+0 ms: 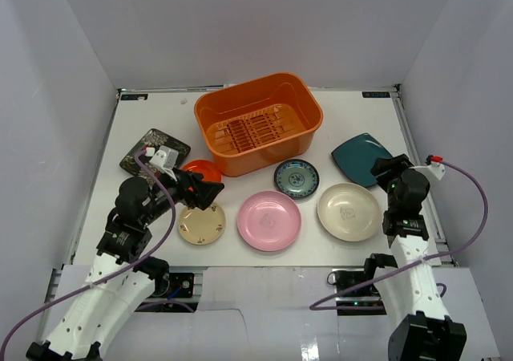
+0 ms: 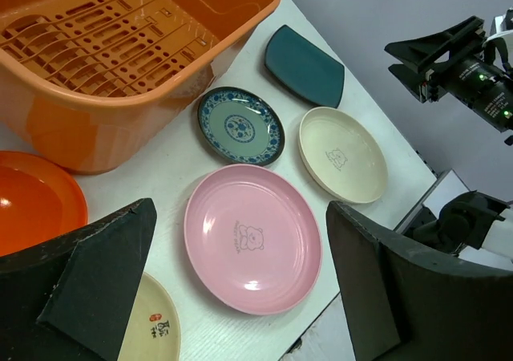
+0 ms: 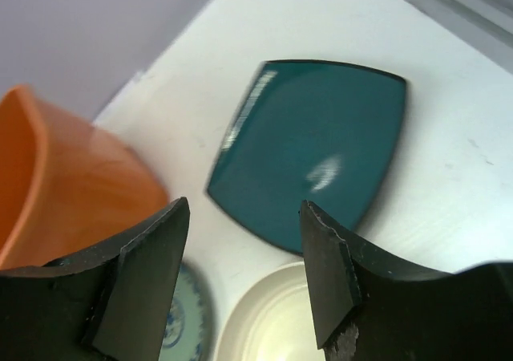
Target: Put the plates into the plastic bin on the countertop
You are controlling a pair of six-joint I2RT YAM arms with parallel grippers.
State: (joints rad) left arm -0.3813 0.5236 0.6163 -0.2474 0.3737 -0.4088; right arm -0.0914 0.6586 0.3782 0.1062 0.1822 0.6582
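Observation:
The orange plastic bin (image 1: 258, 120) stands at the back of the white countertop (image 1: 160, 120), with no plate in it. Around it lie a black floral plate (image 1: 152, 151), a red-orange plate (image 1: 200, 168), a beige plate (image 1: 201, 223), a pink plate (image 1: 269, 220), a blue-green plate (image 1: 296, 178), a cream plate (image 1: 349, 211) and a teal square plate (image 1: 362, 159). My left gripper (image 2: 240, 217) hangs open to the left of the pink plate (image 2: 252, 237), holding nothing. Open and holding nothing too, my right gripper (image 3: 244, 208) hovers over the near edge of the teal plate (image 3: 321, 152).
White walls close in the countertop on three sides. The bin's slotted floor (image 2: 104, 44) shows in the left wrist view. The right arm (image 2: 449, 56) rises to the right of the cream plate (image 2: 342, 152). A purple cable (image 1: 473, 217) loops beside the right arm.

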